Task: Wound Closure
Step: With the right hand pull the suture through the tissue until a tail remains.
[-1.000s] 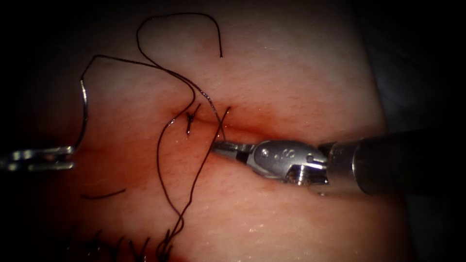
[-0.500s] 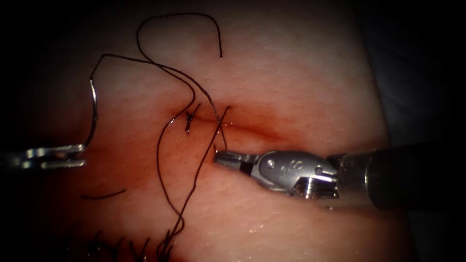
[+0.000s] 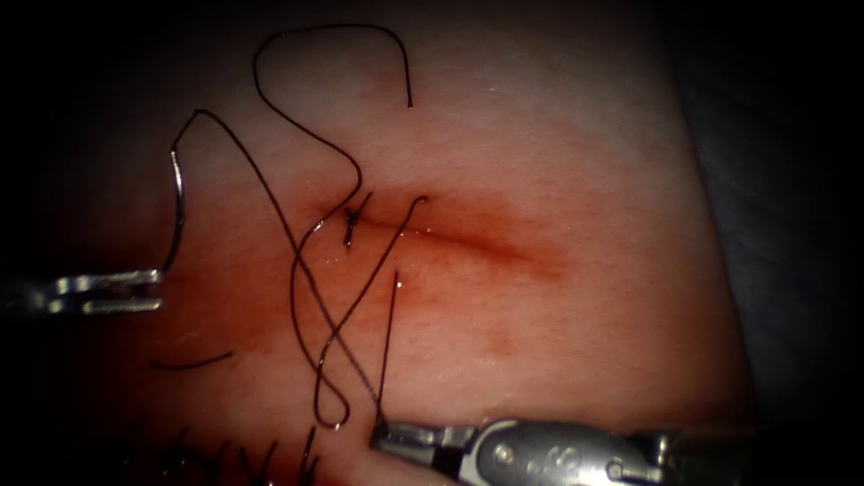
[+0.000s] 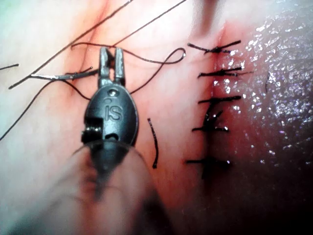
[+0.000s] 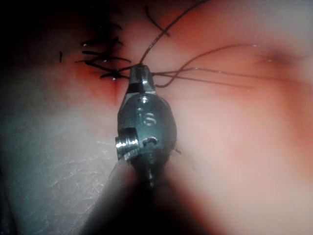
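My left tool (image 3: 148,292) is over the tissue (image 3: 558,135) left of the cut (image 3: 468,241), jaws shut on the curved needle (image 3: 178,202) near its lower end. The needle arcs upward, free of the tissue. Dark thread (image 3: 297,234) runs from its upper end in loops across the cut's left end, past a tied stitch (image 3: 351,220). My right tool (image 3: 382,438) lies low at the near edge, jaws shut on the thread. The left wrist view has the left tool (image 4: 111,58) gripping the needle (image 4: 58,76). The right wrist view has the right tool (image 5: 138,73) closed on thread.
A row of finished stitches (image 3: 243,454) sits at the near left edge and appears again in the left wrist view as stitches (image 4: 215,98). A loose cut piece of thread (image 3: 189,363) lies on the tissue. Red fluid stains the area around the cut.
My right tool has moved from beside the cut down to the near edge, drawing the thread along. The left tool with the needle has shifted slightly right.
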`<state>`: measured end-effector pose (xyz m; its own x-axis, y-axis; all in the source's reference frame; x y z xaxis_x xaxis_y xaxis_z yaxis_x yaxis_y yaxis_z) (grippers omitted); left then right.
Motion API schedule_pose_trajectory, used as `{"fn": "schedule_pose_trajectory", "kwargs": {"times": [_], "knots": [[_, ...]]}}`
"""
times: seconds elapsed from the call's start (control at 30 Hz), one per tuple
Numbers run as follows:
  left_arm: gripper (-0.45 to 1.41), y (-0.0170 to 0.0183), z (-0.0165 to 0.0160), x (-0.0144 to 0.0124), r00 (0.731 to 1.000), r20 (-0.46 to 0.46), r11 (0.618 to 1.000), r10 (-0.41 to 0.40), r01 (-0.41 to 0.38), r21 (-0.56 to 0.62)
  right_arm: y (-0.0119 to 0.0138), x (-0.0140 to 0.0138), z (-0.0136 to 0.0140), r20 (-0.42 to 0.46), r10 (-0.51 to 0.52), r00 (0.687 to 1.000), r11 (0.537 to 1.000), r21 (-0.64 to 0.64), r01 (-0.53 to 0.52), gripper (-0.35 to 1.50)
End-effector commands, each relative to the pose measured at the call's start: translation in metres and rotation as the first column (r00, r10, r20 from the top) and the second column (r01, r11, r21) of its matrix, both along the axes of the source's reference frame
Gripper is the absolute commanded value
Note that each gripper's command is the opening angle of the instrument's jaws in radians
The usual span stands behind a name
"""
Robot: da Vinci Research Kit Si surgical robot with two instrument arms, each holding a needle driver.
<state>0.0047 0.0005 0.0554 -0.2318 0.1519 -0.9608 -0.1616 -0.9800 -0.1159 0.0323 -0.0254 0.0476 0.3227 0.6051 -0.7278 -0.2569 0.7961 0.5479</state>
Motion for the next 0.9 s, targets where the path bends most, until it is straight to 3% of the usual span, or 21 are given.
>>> {"fn": "schedule_pose_trajectory", "kwargs": {"times": [0.03, 0.1, 0.17, 0.2, 0.27, 0.3, 0.4, 0.6, 0.9], "knots": [[-0.45, -0.0001, 0.0006, -0.0004, 1.000, 0.001, 1.000, 0.000, 0.000, 0.000, -0.0013, 0.0014, -0.0010, -0.013, -0.014, 1.000, 1.000, 0.002, 0.014, -0.35], [-0.45, 0.0000, 0.0006, -0.0003, 1.000, 0.002, 1.000, 0.001, -0.001, 0.000, -0.0014, 0.0019, -0.0017, -0.024, -0.008, 1.000, 1.000, -0.001, 0.008, -0.35], [-0.45, 0.0000, 0.0006, -0.0001, 1.000, 0.003, 1.000, 0.003, -0.003, 0.001, -0.0009, 0.0024, -0.0018, -0.048, -0.010, 0.999, 0.997, -0.083, 0.006, -0.35], [-0.45, 0.0001, 0.0006, 0.0001, 1.000, 0.002, 1.000, 0.003, -0.003, 0.002, 0.0001, 0.0025, -0.0012, -0.066, -0.007, 0.998, 0.991, -0.133, -0.002, 0.42], [-0.45, 0.0004, 0.0006, 0.0005, 1.000, -0.004, 1.000, 0.001, -0.001, 0.005, 0.0012, 0.0021, -0.0003, -0.065, -0.005, 0.998, 0.988, -0.156, -0.006, 0.61], [-0.45, 0.0005, 0.0007, 0.0008, 1.000, -0.008, 1.000, -0.001, 0.001, 0.006, 0.0021, 0.0019, 0.0005, -0.060, 0.003, 0.998, 0.987, -0.157, -0.013, 0.91], [-0.45, 0.0013, 0.0010, 0.0019, 1.000, -0.021, 1.000, -0.001, 0.001, 0.014, 0.0040, 0.0011, 0.0026, -0.049, 0.017, 0.999, 0.981, -0.191, -0.026, 1.28], [-0.45, 0.0033, 0.0021, 0.0052, 0.996, -0.054, 0.997, -0.069, 0.071, 0.025, 0.0065, -0.0003, 0.0065, -0.024, 0.023, 0.999, 0.973, -0.230, -0.028, 1.35], [-0.45, 0.0051, 0.0036, 0.0080, 0.987, -0.086, 0.990, -0.134, 0.137, 0.027, 0.0079, -0.0027, 0.0122, 0.025, 0.012, 1.000, 0.967, -0.255, -0.005, 1.10]]}}
